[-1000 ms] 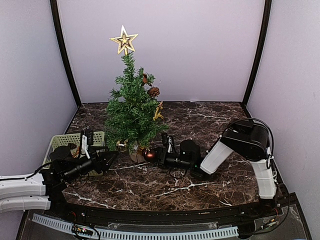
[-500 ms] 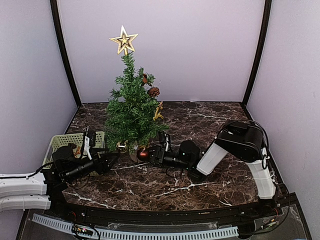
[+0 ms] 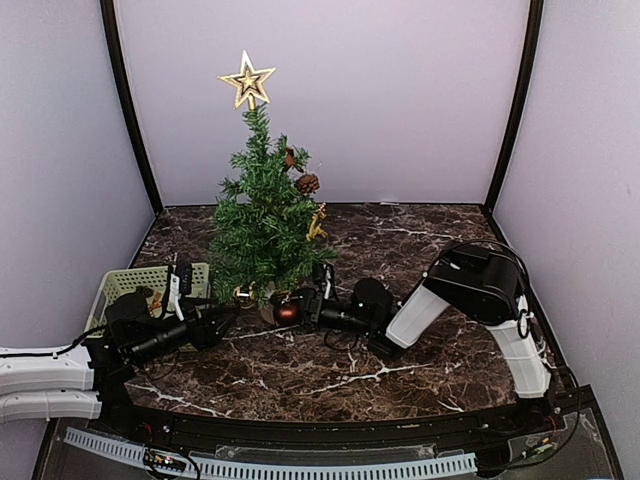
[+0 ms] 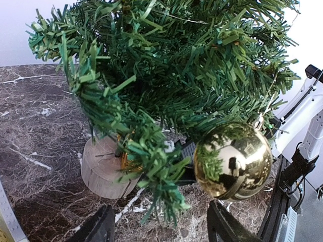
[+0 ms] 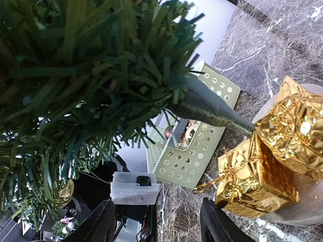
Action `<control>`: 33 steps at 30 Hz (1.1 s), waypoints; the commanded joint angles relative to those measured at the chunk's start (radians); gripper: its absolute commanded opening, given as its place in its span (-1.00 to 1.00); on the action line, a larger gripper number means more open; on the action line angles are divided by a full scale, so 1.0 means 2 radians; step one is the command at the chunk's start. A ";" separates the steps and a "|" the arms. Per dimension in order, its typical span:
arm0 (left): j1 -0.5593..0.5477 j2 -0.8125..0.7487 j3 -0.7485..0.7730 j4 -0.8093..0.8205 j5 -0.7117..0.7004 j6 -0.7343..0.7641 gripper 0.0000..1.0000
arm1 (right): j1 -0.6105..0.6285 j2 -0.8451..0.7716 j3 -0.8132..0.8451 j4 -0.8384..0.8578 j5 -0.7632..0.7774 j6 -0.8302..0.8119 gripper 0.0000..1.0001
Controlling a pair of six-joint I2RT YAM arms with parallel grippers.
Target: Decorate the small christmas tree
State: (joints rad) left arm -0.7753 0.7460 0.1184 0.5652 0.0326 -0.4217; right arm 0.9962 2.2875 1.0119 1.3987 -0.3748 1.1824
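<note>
right hand (image 3: 303, 306): fingers spread, nothing between them, pointing left | ahead: dark red ball (image 3: 287, 311) at its tip, then small christmas tree (image 3: 262, 220), upright on the table (image 3: 420, 235), lowest branches overhanging | left hand (image 3: 226, 319): spread, empty, across the stump (image 4: 103, 171), seemingly slightly farther off

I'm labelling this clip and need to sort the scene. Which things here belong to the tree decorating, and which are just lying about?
For the job: small christmas tree, star, pine cone, gold ball, red ball, gold gift boxes, green basket.
Just there: marble table, purple walls.
</note>
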 commanded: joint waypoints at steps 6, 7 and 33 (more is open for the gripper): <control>0.000 0.000 -0.013 -0.004 -0.002 -0.006 0.30 | 0.005 0.005 0.011 0.023 -0.010 -0.013 0.20; -0.001 -0.001 -0.013 -0.005 -0.001 -0.006 0.30 | 0.005 0.005 0.012 0.024 -0.011 -0.013 0.21; -0.001 -0.002 -0.025 -0.004 -0.003 -0.014 0.29 | 0.007 0.004 0.032 0.025 -0.014 -0.015 -0.14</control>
State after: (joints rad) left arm -0.7753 0.7460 0.0822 0.5575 0.0319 -0.4480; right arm 1.0016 2.2875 1.0538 1.4097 -0.3969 1.1606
